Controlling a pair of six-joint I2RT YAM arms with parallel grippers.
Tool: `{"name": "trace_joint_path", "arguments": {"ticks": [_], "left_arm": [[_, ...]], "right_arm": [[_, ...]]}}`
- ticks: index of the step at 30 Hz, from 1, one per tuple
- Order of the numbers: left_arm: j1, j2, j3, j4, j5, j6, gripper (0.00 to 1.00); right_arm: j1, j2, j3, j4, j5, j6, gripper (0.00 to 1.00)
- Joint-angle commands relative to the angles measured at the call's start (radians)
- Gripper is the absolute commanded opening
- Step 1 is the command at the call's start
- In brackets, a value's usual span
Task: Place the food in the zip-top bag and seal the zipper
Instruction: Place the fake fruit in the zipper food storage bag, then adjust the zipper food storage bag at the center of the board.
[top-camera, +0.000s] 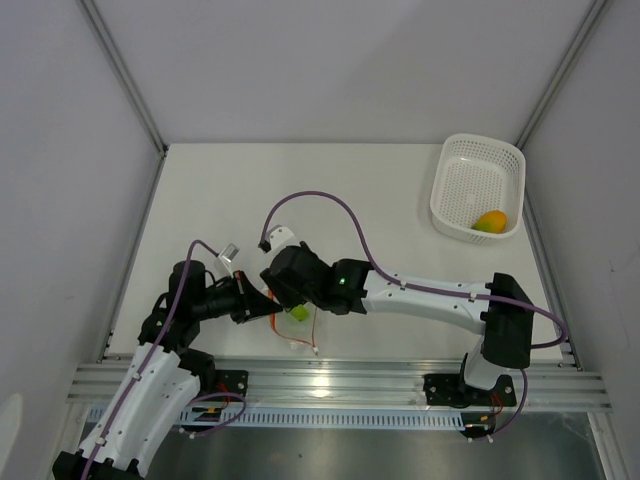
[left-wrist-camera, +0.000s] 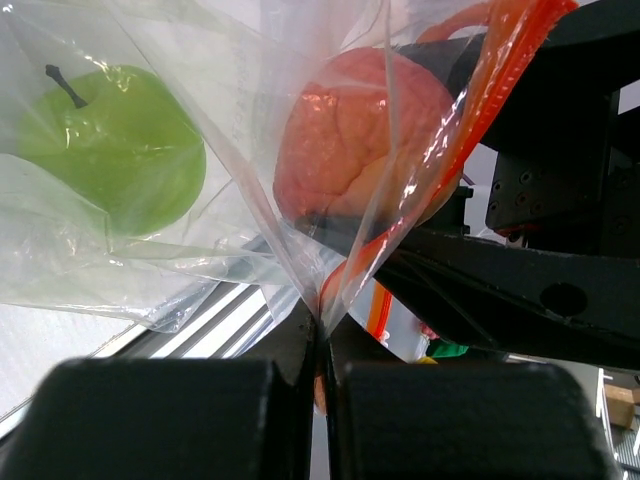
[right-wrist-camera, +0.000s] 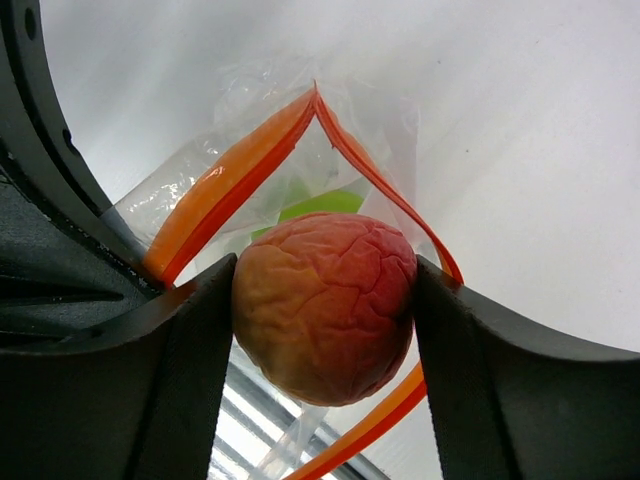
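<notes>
Basket (top-camera: 465, 185) far right, 1 fruit (top-camera: 490, 221) inside

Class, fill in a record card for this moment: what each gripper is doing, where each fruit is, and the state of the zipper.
left gripper: shut on the bag at its edge
right gripper: holding the red fruit at the bag's mouth
green fruit: inside the bag
yellow fruit: in the basket
zipper: open
</notes>
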Motion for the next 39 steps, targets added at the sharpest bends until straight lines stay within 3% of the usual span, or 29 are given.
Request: {"name": "trace_joint_path", "arguments": {"ticks": [1, 7, 12, 21, 24, 30, 39], "left_arm": [[-0.005, -0.002, 0.039, 0.022, 0.033, -0.015, 0.00], [-0.007, 0.001, 0.034, 0.022, 0.031, -0.013, 0.01], [-0.005, 0.003, 0.033, 0.027, 0.031, -0.016, 0.01], [-0.007, 0.008, 0.037, 0.033, 0.034, -0.018, 0.01], [-0.005, 0.008, 0.037, 0.034, 0.036, -0.019, 0.01], [-0.005, 0.011, 0.037, 0.047, 0.045, -0.030, 0.01], [-0.005, 0.005, 0.036, 0.045, 0.050, -0.034, 0.01]], "right_arm": [[0.003, -0.011, 0.033, -0.002, 0.034, 0.010, 0.71], [0.021, -0.037, 0.043, -0.016, 0.039, 0.010, 0.92], [0.041, -0.083, 0.057, -0.040, 0.039, 0.022, 0.92], [0.051, -0.226, 0.017, -0.048, -0.013, 0.074, 0.86], [0.044, -0.263, -0.025, -0.043, -0.013, 0.081, 0.81], [-0.003, -0.321, -0.120, -0.031, -0.034, 0.116, 0.60], [-0.035, -0.297, -0.208, 0.049, -0.170, 0.173, 0.52]]}}
